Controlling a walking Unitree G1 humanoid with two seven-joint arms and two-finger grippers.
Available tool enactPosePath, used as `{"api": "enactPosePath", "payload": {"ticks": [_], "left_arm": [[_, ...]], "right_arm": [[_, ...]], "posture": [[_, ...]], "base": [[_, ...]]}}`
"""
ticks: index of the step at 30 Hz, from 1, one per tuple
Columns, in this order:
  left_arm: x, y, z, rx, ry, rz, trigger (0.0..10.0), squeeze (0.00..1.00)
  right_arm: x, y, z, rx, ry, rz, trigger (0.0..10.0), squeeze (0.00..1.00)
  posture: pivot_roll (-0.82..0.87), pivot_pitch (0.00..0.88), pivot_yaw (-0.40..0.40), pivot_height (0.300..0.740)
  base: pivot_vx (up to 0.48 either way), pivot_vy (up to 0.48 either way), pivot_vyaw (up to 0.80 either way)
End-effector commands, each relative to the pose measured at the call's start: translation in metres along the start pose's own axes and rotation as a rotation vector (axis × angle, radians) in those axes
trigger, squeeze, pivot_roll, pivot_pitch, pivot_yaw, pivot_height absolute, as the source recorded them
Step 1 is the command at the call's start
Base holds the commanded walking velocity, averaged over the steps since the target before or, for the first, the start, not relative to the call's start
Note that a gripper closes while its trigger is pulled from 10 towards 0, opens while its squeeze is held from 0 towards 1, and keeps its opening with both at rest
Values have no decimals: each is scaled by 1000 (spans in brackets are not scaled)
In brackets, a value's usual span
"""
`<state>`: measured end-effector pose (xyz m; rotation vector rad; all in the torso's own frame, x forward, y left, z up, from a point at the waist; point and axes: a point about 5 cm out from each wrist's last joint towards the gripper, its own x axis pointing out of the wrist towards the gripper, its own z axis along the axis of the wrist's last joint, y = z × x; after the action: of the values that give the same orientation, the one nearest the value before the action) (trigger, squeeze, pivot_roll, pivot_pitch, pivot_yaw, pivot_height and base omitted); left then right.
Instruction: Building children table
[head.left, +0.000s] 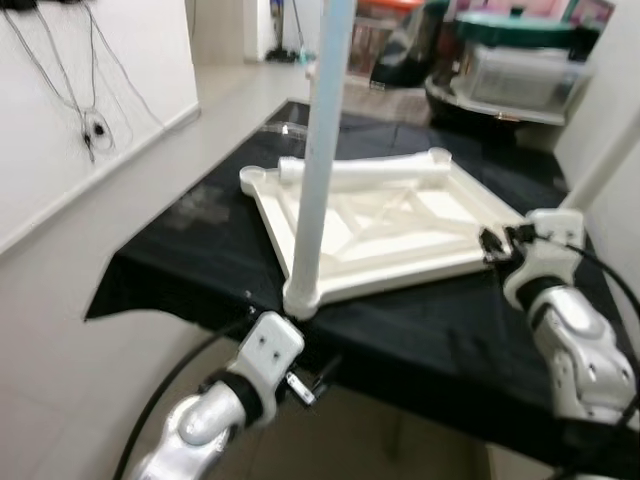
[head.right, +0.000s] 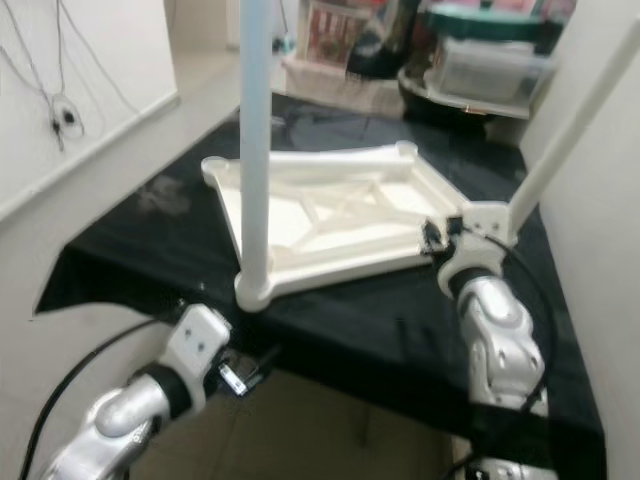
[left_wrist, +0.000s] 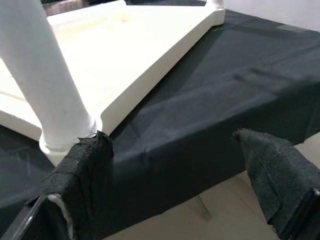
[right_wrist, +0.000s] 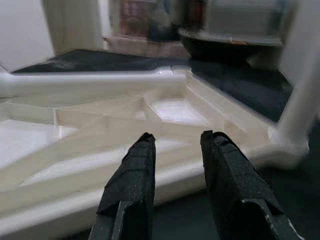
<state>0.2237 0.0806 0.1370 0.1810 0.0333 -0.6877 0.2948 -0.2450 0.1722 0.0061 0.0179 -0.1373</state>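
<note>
White tabletop (head.left: 400, 235): two legs upright, one lying; both pincers parted, empty.

You will find no writing, label, brand, number or sign legible anywhere here. The colourful items on the far shelf (head.left: 400, 30) are too blurred for you to read any print.

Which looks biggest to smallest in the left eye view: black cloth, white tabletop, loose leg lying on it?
1. black cloth
2. white tabletop
3. loose leg
</note>
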Motion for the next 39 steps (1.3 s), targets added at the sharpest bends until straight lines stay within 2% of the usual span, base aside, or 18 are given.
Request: {"api": "enactPosePath", "payload": {"ticks": [1,3,6,9,12,14,30,33,39], "left_arm": [[2,1,-7,-3,24,-6,10000,0],[3,1,-7,-4,24,-6,10000,0],[5,3,-9,-6,21,-4,10000,0],[6,4,-10,-6,22,-3,10000,0],[9,6,-12,-8,22,-2,10000,0],[11,7,-14,-8,20,-1,10000,0],[21,16,-18,14,10,18,10000,0],[23,17,-20,27,37,36,10000,0],[28,14,-15,-27,19,51,10000,0]], "right_arm": [[-12,8,-1,-2,-23,-16,10000,0],[-17,11,-3,3,-22,-18,10000,0],[-31,26,-11,13,-7,-9,10000,0],[-36,34,-13,17,-14,7,10000,0],[-49,54,-18,16,-25,28,10000,0],[-56,62,-25,45,-9,14,10000,0],[-75,84,-41,42,14,-6,10000,0],[-76,85,-40,28,9,-9,10000,0],[-76,89,-40,-19,-5,4,10000,0]], "posture": [[70,30,-90,740],[68,27,-89,740],[66,12,-83,740],[64,0,-80,740],[64,0,-74,740],[63,0,-70,740],[61,0,-38,740],[58,0,-38,740],[54,0,-32,740]], "base": [[-247,0,0],[-247,0,0],[-266,0,0],[-278,0,0],[-295,0,0],[-313,0,0],[-322,0,0],[-240,0,0],[0,0,-781]]}}
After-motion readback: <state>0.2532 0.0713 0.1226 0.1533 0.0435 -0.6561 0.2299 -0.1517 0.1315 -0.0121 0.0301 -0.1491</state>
